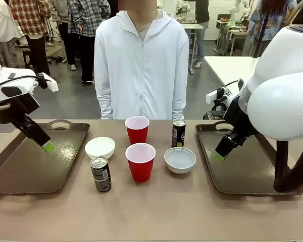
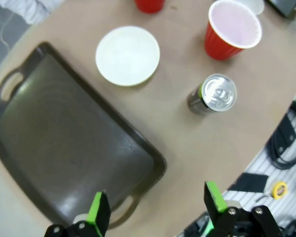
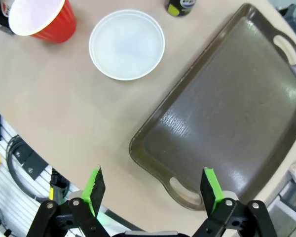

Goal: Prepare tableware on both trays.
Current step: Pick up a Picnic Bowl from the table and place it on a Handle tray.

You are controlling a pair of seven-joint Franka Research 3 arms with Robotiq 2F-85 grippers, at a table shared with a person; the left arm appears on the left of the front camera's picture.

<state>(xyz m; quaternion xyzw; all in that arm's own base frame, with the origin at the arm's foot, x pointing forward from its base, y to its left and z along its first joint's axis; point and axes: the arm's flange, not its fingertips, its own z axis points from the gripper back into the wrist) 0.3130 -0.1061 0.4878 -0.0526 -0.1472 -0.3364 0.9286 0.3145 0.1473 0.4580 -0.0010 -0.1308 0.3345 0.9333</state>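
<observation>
The task looks barely begun: the left tray and the right tray both lie bare at the ends of the bench, so all six pieces are left to place. Between the trays stand the far red cup, the near red cup, the left can, the right can, the white bowl and what seems the greyer bowl, cups and bowls empty. The left gripper hovers over its tray and the right gripper over its own, the fingers of both apart and holding nothing.

Two dark trays, two red cups; two drink cans, two shallow bowls
</observation>
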